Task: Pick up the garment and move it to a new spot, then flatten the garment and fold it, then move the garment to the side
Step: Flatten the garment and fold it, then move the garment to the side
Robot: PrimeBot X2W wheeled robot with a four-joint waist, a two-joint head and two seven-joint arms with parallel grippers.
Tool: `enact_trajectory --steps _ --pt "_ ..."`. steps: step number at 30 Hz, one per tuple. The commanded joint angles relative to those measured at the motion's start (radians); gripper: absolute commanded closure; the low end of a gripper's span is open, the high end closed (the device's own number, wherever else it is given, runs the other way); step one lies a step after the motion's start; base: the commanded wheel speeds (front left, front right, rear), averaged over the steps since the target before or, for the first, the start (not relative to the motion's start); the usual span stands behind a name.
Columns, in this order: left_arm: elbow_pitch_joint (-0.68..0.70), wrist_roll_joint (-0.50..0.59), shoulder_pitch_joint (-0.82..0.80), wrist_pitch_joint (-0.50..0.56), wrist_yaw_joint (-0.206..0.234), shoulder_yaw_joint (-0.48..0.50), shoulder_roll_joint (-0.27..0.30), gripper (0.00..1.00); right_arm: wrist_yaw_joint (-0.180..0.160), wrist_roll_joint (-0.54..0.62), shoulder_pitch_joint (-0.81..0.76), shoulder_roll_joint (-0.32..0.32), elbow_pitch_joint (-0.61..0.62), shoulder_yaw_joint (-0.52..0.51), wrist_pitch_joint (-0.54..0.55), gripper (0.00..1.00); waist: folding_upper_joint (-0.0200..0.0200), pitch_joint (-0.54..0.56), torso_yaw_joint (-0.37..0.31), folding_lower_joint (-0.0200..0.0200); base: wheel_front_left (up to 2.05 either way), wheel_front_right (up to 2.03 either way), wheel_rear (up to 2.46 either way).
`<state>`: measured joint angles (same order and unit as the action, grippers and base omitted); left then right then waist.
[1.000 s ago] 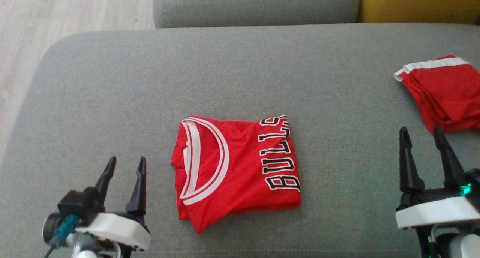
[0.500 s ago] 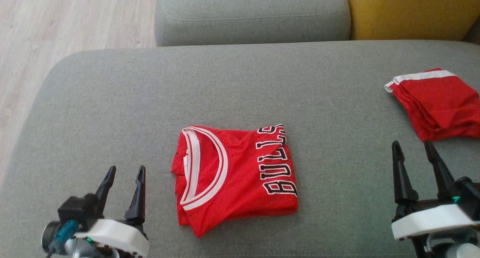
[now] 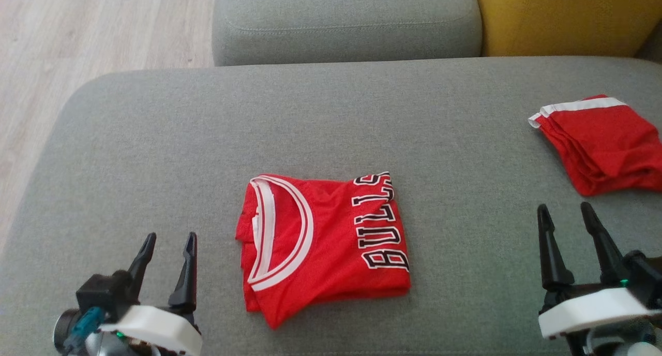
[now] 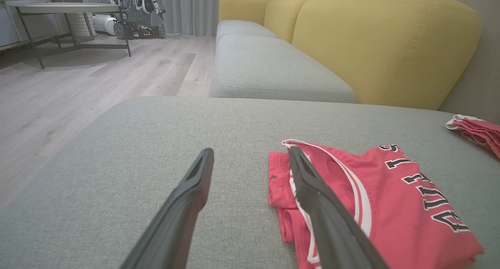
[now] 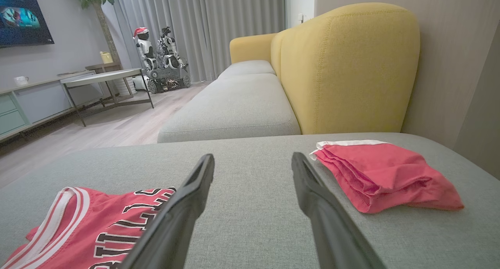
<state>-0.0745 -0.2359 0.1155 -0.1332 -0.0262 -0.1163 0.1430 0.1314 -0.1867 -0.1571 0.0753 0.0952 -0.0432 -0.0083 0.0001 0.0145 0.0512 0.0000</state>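
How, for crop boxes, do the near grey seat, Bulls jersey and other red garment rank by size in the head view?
1. near grey seat
2. Bulls jersey
3. other red garment, partly out of frame

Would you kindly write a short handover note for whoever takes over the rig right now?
Left claw: open, empty, over the cushion just left of the jersey.
Right claw: open, empty, right of the jersey, near a second red garment.
Jersey: lies folded mid-cushion, collar toward the left claw, touched by neither claw.
Done: flattening and folding, by the look of it.
Left: grasp the folded jersey and move it to the side.
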Motion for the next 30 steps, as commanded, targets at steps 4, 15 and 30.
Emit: enact_trajectory --steps 4,15,30 --pt "0.037 -0.004 -0.043 -0.009 0.009 0.030 0.017 0.00 -0.001 -0.008 0.032 0.009 0.030 0.023 0.000 0.00 -0.0001 -0.002 -0.001 0.0000 0.00 0.00 0.00" --pt "0.043 -0.004 -0.045 -0.013 0.020 0.024 0.025 0.00 -0.001 -0.012 0.031 0.011 0.027 0.022 -0.003 0.00 -0.0001 -0.004 0.001 0.0000 0.00 0.00 0.00" --pt "0.061 -0.003 -0.079 -0.024 0.026 0.012 0.035 0.00 -0.001 -0.010 0.034 0.006 0.010 0.012 0.025 0.00 -0.0001 -0.036 0.044 0.0000 0.00 0.00 0.00"
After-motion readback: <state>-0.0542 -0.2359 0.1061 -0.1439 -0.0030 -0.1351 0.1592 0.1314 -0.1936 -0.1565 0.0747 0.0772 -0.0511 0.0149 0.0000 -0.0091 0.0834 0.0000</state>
